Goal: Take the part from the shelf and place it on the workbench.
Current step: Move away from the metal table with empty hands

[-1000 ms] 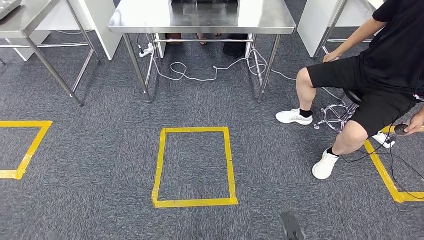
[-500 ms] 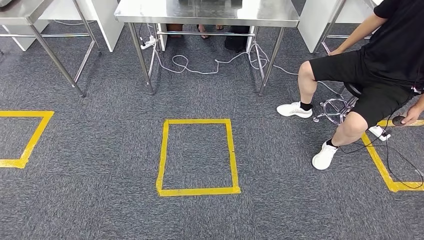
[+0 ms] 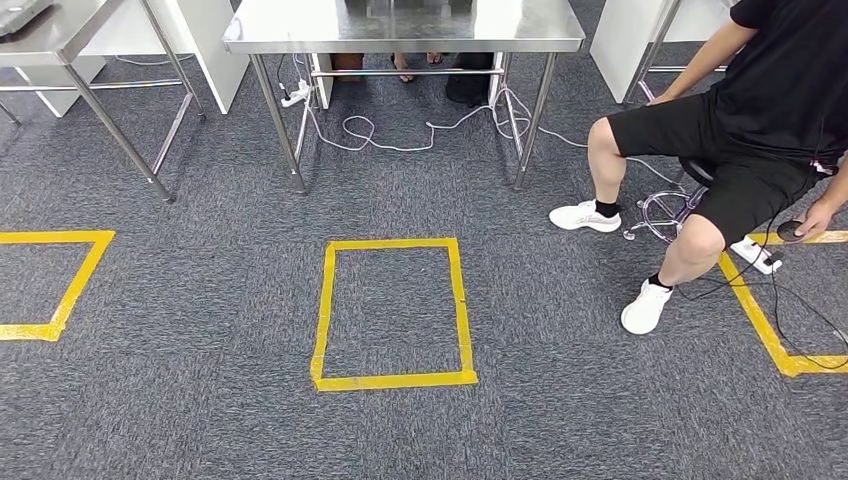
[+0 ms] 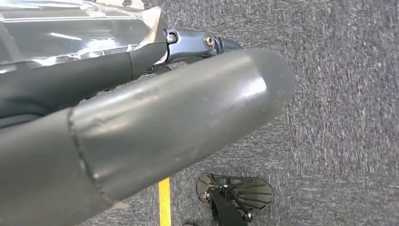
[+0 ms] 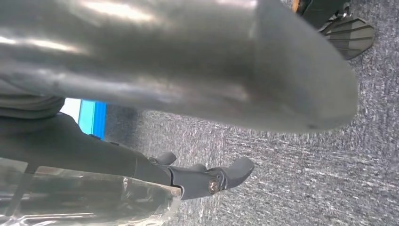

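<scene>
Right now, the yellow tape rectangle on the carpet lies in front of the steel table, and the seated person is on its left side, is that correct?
Not quite. The yellow tape rectangle does lie on the carpet in front of the steel table, but the seated person is on its right side, not its left, as the head view shows.

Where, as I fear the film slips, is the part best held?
That can't be told yet, as both hands are empty: the shiny film is wrapped on the robot's own left hand and right hand. The crinkled edge belongs to that film, not to the part.
</scene>
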